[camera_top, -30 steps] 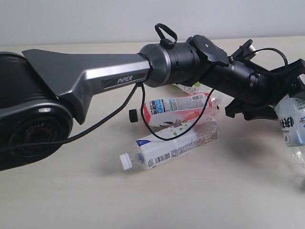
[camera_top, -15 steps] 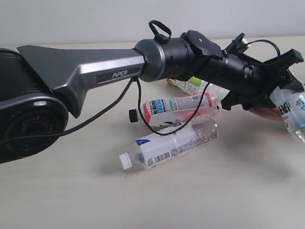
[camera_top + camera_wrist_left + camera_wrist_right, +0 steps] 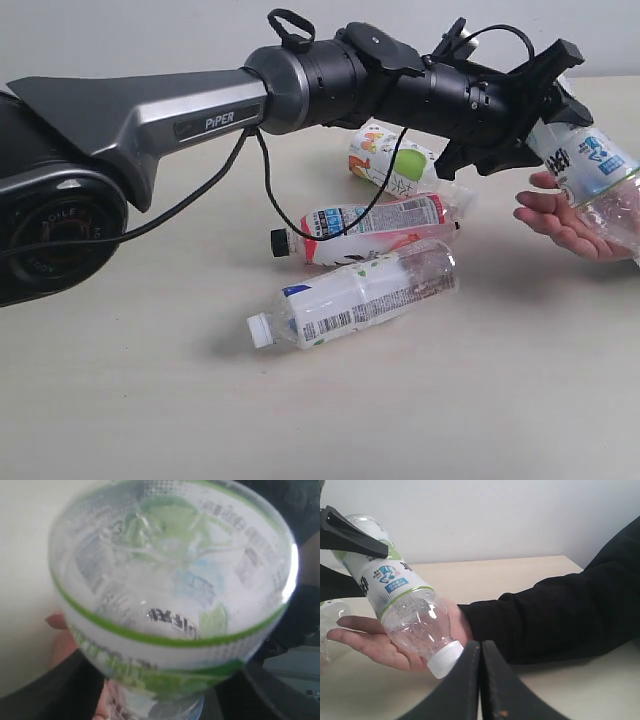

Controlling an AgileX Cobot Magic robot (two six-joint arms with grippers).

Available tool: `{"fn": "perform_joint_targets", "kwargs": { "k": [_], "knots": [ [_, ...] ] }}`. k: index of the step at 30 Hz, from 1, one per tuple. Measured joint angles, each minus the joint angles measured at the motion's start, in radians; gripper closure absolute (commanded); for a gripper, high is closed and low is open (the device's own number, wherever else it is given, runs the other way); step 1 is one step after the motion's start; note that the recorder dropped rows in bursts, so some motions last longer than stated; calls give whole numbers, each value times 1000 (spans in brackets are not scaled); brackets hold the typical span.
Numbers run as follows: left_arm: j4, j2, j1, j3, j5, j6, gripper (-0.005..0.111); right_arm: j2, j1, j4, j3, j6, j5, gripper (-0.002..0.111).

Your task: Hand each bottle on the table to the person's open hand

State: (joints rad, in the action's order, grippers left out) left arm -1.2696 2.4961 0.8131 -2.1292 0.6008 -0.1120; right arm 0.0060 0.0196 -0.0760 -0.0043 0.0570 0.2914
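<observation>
Far left, the L arm (image 3: 150, 110) sits low on the table (image 3: 150, 420) and stretches across to the right, w/ a black cable (image 3: 262, 175) drooping under it.

Centre of the table: three bottles lying on their sides, close together.
- Nearest is the white-cap bottle (image 3: 350, 300), cap pointing left.
- Just behind it, touching or nearly so, is the red-and-white bottle (image 3: 375, 222), black cap to the left.
- Behind that, under the arm's forearm, is the apple-label bottle (image 3: 395, 165), partly hidden.

Right of these, the L gripper (image 3: 535, 105) is up off the table, jaws clamped on the base end of the fourth bottle (image 3: 585, 170). It has a white label w/ green bands and is tilted, w/ the neck down and to the right. The wrist cam on that arm is filled by the bottle's clear bottom.

The bottle's clear lower part lies over the person's open hand (image 3: 560, 220), palm up at the right edge, fingers pointing left. Can't tell if plastic is actually resting on the palm. Its white cap sits out past the heel of the hand, by the dark sleeve (image 3: 560, 615).

The R gripper (image 3: 480, 680) shows only in its own cam, close to the hand: jaws pressed together, nothing between them.
</observation>
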Motion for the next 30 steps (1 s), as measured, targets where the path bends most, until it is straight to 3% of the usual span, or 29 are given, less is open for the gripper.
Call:
{"fn": "perform_joint_targets", "kwargs": {
  "k": [2,4,30],
  "knots": [
    [-9,2,-3,0,7,0,26,0,0,0,0,0,0,108],
    [-7,2,-2,-1,24,-3,15,0,0,0,0,0,0,108],
    [73,-79,-7,-1,161,-105,15,0,0,0,0,0,0,108]
  ]
}}
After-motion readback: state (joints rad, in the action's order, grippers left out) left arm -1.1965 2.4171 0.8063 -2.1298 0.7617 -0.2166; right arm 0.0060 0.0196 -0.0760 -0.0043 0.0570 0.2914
